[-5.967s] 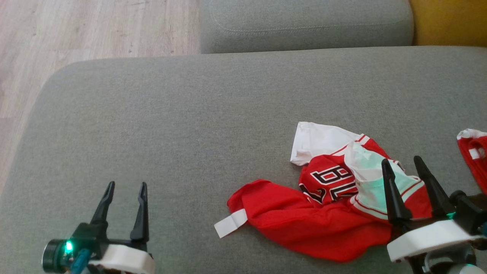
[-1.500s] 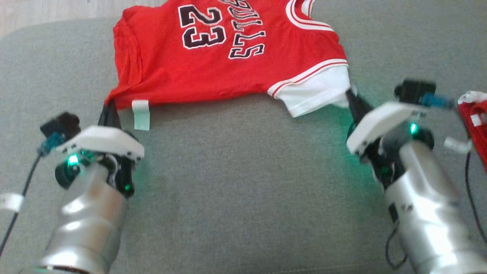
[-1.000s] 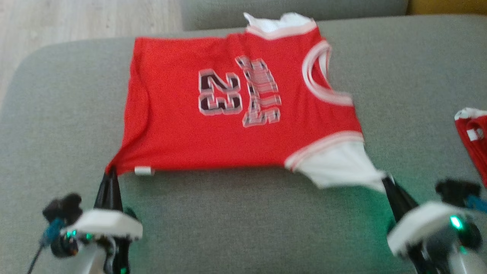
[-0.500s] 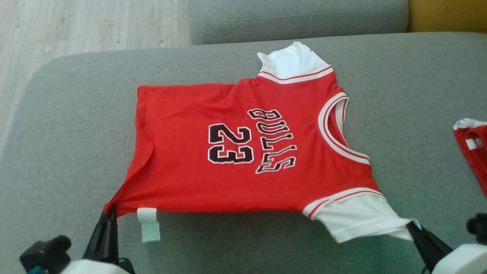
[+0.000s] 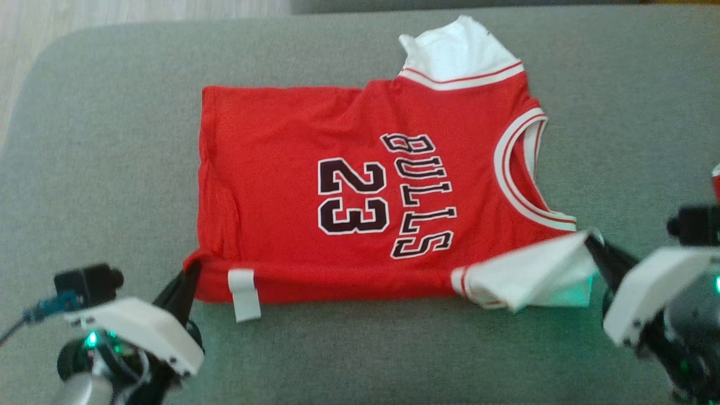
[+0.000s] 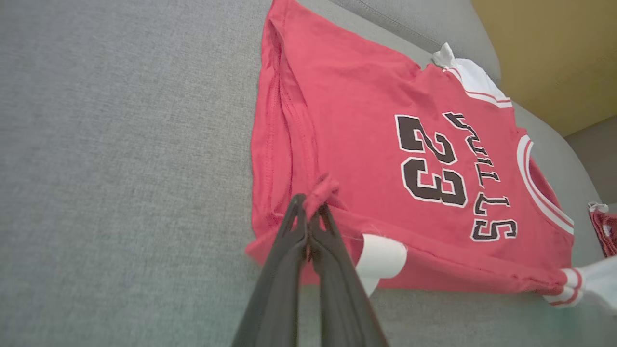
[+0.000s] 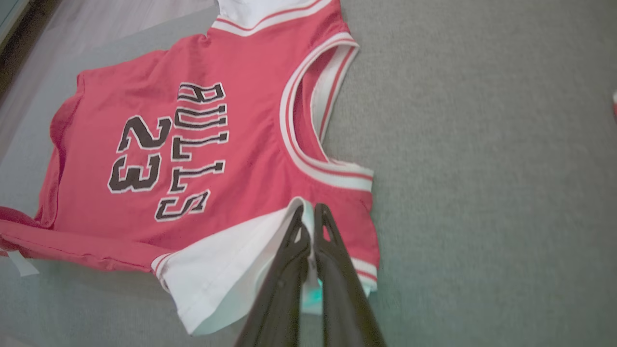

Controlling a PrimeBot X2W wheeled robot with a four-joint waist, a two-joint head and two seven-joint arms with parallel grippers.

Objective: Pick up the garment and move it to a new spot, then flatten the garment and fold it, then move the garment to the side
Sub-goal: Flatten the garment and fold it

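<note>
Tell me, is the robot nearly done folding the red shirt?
About halfway. Done: the jersey lies spread flat on the grey cushion. In hand: the left gripper pinches its red hem corner and the right gripper its white sleeve, near edge curling over. Left: finishing the fold and moving it aside.

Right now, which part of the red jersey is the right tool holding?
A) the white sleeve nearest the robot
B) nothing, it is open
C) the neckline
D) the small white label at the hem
A: the right tool is shut, with its two fingers pinching the edge of the white sleeve of the jersey.
</note>
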